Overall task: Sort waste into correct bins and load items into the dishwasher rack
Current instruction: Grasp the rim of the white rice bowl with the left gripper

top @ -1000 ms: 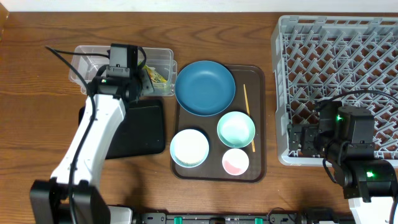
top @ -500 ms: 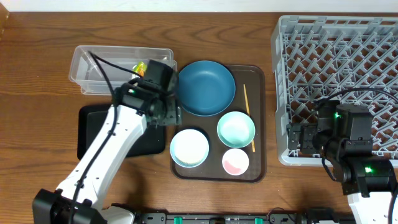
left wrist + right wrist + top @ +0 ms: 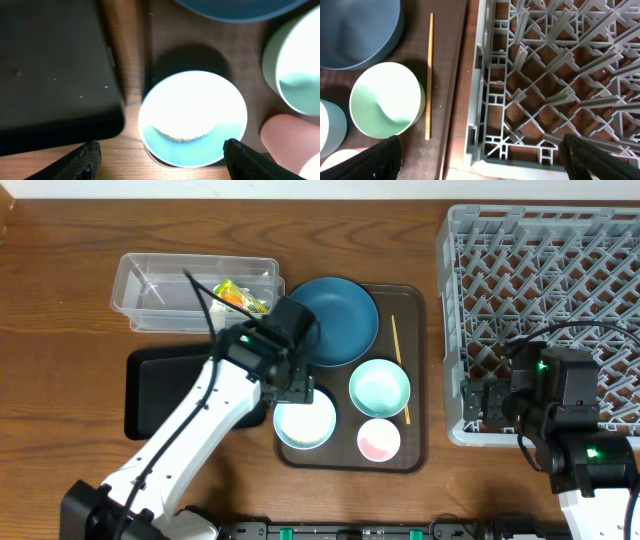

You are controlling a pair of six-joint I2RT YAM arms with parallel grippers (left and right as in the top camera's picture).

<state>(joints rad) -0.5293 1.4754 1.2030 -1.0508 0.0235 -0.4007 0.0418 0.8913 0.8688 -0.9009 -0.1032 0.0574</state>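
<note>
My left gripper [image 3: 297, 383] is open and empty, just above the white light-blue-rimmed bowl [image 3: 305, 419] [image 3: 192, 117], which holds white rice [image 3: 182, 134]. The dark blue bowl [image 3: 335, 318], mint-green bowl [image 3: 380, 387] [image 3: 384, 99], pink cup [image 3: 379, 440] and wooden stick [image 3: 399, 368] [image 3: 428, 75] lie on the brown tray [image 3: 418, 380]. The snack wrapper [image 3: 240, 297] lies in the clear tub [image 3: 160, 290]. The black tray [image 3: 165, 385] [image 3: 50, 65] is beside it. My right gripper [image 3: 483, 405] [image 3: 479, 165] is open over the grey rack's [image 3: 545, 310] [image 3: 555, 75] front left corner. The tissue is not in view.
The brown serving tray sits between the black tray and the rack. Wooden tabletop surrounds everything. My left arm [image 3: 200, 430] crosses over the black tray's right edge.
My left gripper has moved from the clear tub, where the wrapper now lies, right and back to above the white bowl. The right arm has not moved.
</note>
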